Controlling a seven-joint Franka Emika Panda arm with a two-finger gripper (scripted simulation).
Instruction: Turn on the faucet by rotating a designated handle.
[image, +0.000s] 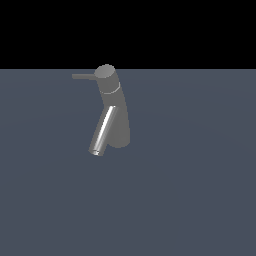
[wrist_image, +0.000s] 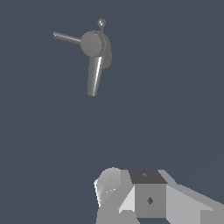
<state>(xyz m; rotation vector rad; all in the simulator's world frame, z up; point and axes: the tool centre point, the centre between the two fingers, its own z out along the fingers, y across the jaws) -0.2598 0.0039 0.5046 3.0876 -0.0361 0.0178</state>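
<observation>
on the grey floor: faucet (image: 114, 107) untouched | step: approach | gripper (wrist_image: 131, 205) far off, opening cannot be told | next: reach handle (image: 84, 76)

Pale grey blocky claw (wrist_image: 131, 205) housing, darker square panel bearing a small diamond mark

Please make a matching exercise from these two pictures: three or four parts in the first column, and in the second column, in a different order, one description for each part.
Column 1
1. the handle
2. the spout
3. the cap
4. the gripper

Column 2
A. flat and round, on top of the faucet body
B. shiny tube slanting down toward the floor
C. thin rod pointing to the exterior view's left
D. seen only in the wrist view, apart from the faucet

Pairs: 1-C, 2-B, 3-A, 4-D
</observation>
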